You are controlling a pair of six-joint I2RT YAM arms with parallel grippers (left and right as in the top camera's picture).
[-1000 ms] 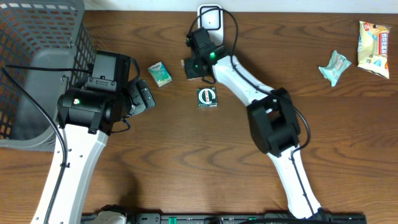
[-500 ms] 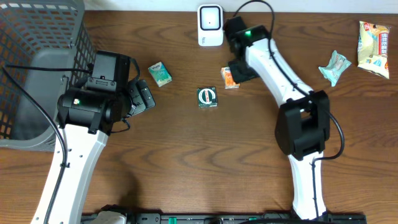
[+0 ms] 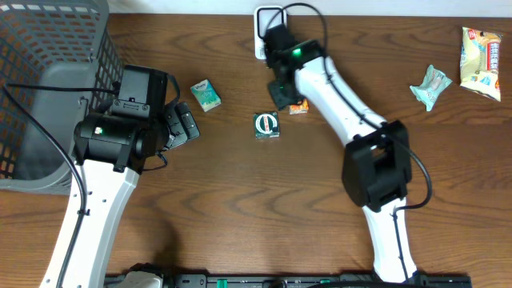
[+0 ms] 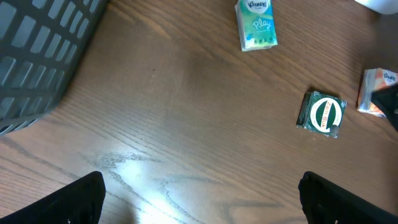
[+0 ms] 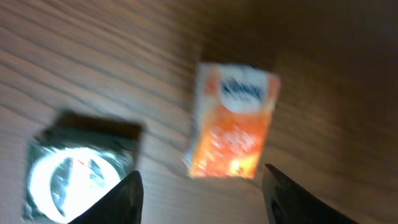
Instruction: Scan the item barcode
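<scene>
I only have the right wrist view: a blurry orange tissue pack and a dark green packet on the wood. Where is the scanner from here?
Observer: The white scanner stands at the far edge of the table, just beyond your right tool.
Operator: Anything else lying nearby?
Observer: A green tissue pack lies further left, apart from the dark green packet.
Operator: Is the other arm in my way?
Observer: No. The left tool hangs open and empty beside the basket, well left of the orange pack.
</scene>
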